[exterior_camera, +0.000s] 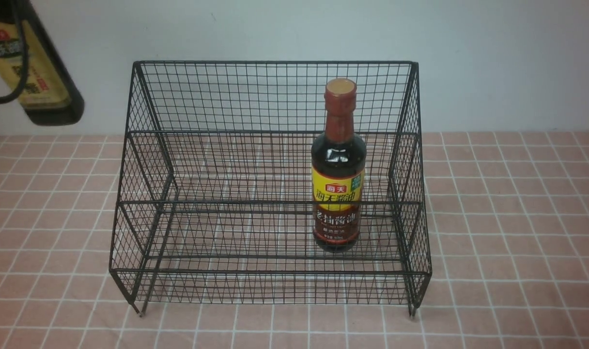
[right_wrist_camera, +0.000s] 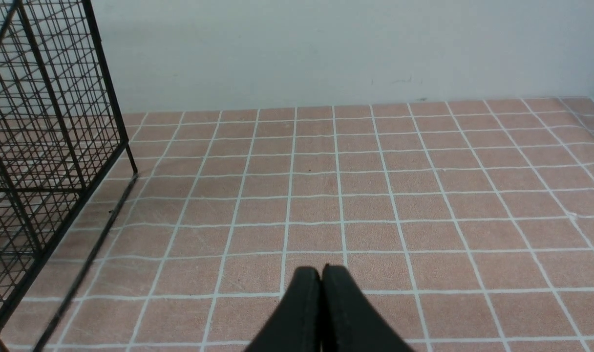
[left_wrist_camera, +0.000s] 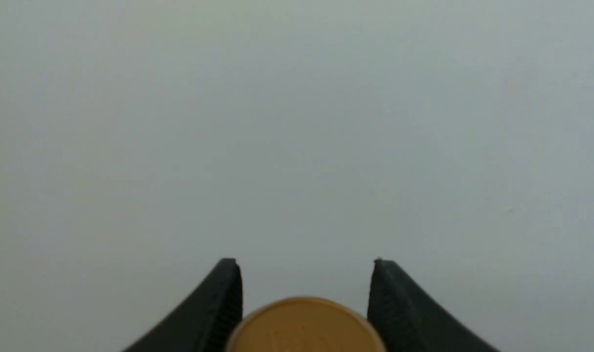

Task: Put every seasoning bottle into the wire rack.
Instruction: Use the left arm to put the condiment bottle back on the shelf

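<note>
Half done: round bottle (exterior_camera: 338,169) standing upright inside wire rack (exterior_camera: 202,97), toward right side; square bottle (exterior_camera: 40,77) aloft, tilted, left of rack, pinched by left gripper (left_wrist_camera: 304,274); placement outstanding. Right gripper (right_wrist_camera: 321,274) pressed together, empty, beside rack.

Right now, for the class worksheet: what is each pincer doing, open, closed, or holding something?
Left pincer: closed on the gold-capped seasoning bottle.
Right pincer: closed, holding nothing.

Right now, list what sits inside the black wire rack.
One round dark-liquid bottle with brown cap stands upright on the lower tier of the black wire rack, right side. Mesh behind it is bare.
</note>
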Motion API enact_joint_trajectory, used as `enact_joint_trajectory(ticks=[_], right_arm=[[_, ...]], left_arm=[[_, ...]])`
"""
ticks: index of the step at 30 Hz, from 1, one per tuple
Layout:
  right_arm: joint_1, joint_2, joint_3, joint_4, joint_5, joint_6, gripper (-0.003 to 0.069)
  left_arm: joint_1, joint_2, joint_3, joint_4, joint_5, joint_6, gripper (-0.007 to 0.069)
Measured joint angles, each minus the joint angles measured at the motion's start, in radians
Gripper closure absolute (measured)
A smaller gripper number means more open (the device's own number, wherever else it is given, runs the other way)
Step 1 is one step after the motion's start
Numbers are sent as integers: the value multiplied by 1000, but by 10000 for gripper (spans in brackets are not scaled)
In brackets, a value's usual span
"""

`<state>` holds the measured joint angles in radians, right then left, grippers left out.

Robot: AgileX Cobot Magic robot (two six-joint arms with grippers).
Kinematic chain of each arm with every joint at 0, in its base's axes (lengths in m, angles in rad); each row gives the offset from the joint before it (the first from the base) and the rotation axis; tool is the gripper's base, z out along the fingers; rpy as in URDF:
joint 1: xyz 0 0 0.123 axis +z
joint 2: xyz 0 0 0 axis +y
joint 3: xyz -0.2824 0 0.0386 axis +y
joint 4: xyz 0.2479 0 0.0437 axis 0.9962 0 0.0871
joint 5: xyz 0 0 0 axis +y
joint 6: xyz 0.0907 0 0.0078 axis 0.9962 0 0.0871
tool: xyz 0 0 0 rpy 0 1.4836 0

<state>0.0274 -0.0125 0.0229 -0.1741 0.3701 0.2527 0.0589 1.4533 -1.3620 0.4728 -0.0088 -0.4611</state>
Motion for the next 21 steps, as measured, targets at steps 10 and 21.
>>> enact_joint_trajectory(ticks=[10, 21], right_arm=[[0, 0, 0, 0, 0, 0, 673], [0, 0, 0, 0, 0, -2, 673]], left_arm=[[-179, -13, -170, 160, 218, -10, 321], [-317, -13, -208, 168, 225, -89, 321]])
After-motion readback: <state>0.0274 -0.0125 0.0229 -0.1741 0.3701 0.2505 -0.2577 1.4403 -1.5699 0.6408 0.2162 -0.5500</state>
